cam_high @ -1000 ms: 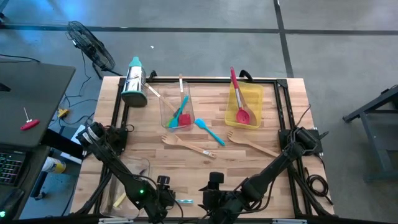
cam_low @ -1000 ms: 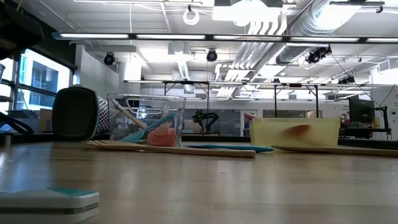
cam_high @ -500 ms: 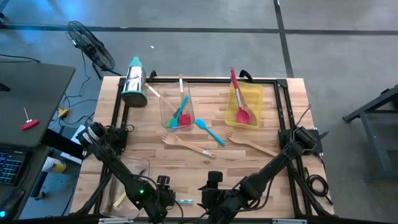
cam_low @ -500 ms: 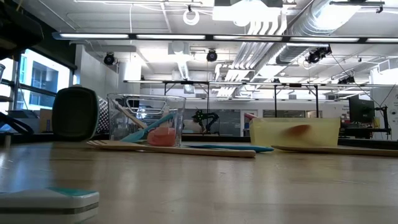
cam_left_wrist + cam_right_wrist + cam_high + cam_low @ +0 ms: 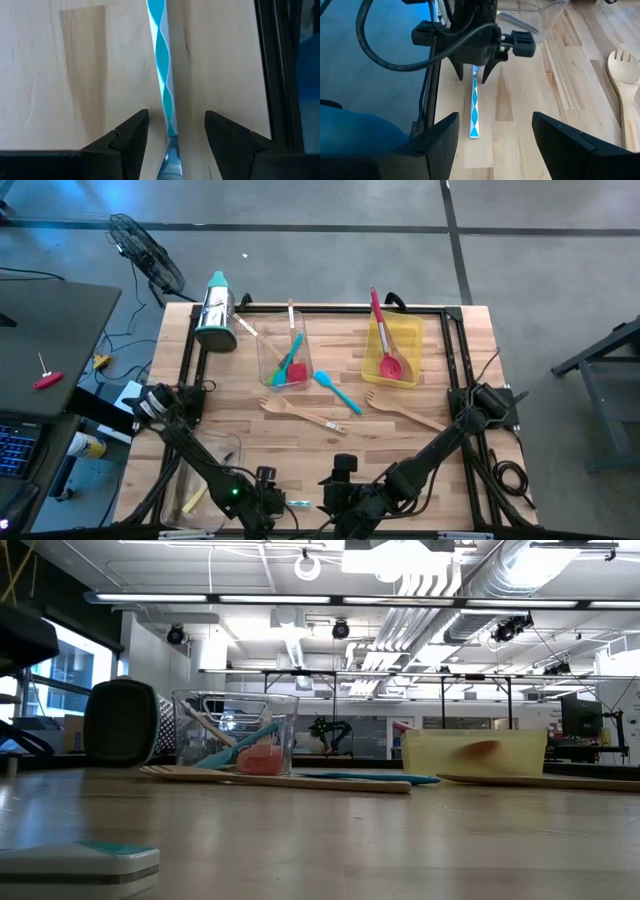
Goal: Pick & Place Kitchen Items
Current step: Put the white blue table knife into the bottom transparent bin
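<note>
grey concrete floor point(image 5: 330, 205) w/ dark seam lines, black fan point(image 5: 145, 250) beside table, white ducts point(image 5: 420, 600) and strip lights overhead

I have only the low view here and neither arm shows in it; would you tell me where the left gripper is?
Observer: The left gripper is at the table's near edge, its fingers open on either side of a slim knife with a blue-and-white patterned handle.
Operator: Is it touching the knife?
Observer: No. The left wrist view shows a gap at both fingers, and the knife lies flat on the wood.
Operator: And the right gripper?
Observer: The right gripper is open and empty, close by at the same edge, facing the left one.
</note>
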Controlling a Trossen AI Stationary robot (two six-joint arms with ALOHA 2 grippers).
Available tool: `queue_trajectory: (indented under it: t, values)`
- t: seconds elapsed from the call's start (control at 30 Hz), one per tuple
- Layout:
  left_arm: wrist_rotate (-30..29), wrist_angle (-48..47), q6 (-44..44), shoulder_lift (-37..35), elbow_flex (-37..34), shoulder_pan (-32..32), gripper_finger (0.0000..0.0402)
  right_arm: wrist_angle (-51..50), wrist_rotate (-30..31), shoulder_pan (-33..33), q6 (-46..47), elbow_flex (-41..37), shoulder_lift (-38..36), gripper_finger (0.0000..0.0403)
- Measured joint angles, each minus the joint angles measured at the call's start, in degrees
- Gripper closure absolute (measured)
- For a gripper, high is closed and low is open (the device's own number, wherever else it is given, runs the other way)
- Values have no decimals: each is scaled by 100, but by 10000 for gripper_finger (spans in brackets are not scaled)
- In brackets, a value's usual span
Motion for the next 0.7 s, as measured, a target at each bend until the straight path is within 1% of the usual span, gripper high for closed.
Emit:
queue_trajectory:
  t: [0.17,0.3,0.37,0.47,0.7]
  values:
    - [190,-49,-70,227,19,180,211,1,-127,47,56,0,0,160]
    - [559,-173,-286,455,37,350,211,-13,-198,95,130,0,0,160]
    - [628,-143,-311,486,34,396,216,-12,-226,137,131,0,0,160]
    - [541,-78,-319,491,21,397,241,-15,-254,186,139,0,0,160]
    - [460,-16,-342,503,6,406,325,-32,-257,297,138,0,0,160]
